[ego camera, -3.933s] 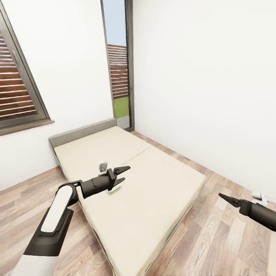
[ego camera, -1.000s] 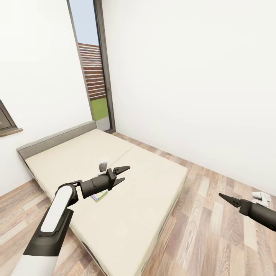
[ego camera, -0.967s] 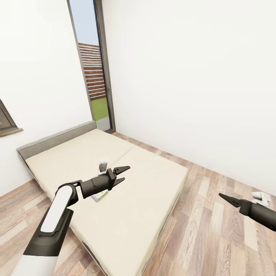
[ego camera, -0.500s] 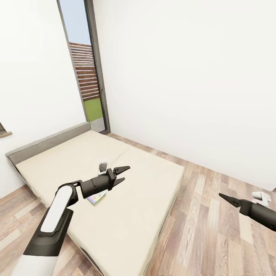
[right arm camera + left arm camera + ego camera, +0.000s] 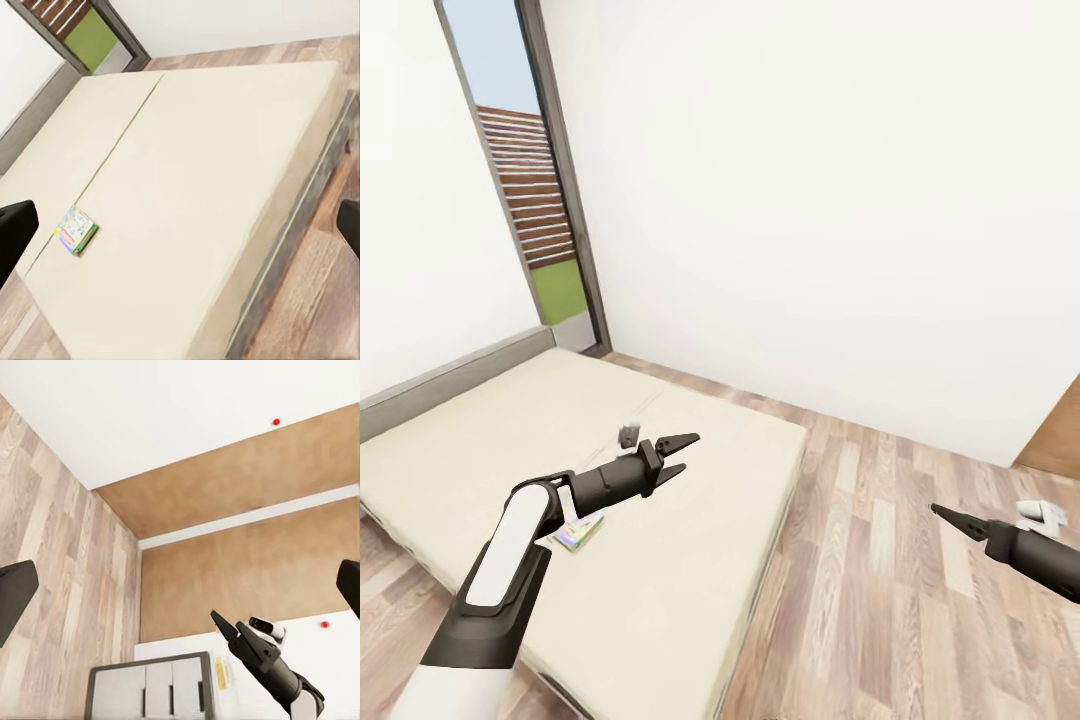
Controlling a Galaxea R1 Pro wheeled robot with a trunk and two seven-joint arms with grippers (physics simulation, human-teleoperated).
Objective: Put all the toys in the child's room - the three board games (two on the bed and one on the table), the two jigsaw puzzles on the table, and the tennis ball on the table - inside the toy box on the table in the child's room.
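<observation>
One board game [image 5: 77,230] lies flat on the bed [image 5: 690,560], near the side edge and well away from both arms. It looks like a thin, stiff, light cardboard box, so a hold across one short edge should serve. The left gripper [image 5: 678,455] is open and empty. The right gripper [image 5: 950,518] seems open, though its tip is small.

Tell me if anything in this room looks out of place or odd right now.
One thing: a small colourful board game lies alone on the bare cream bed, near one edge and lined up with the mattress seam. In the head view it sits under the left arm. Nothing looks spilled or damaged.
</observation>
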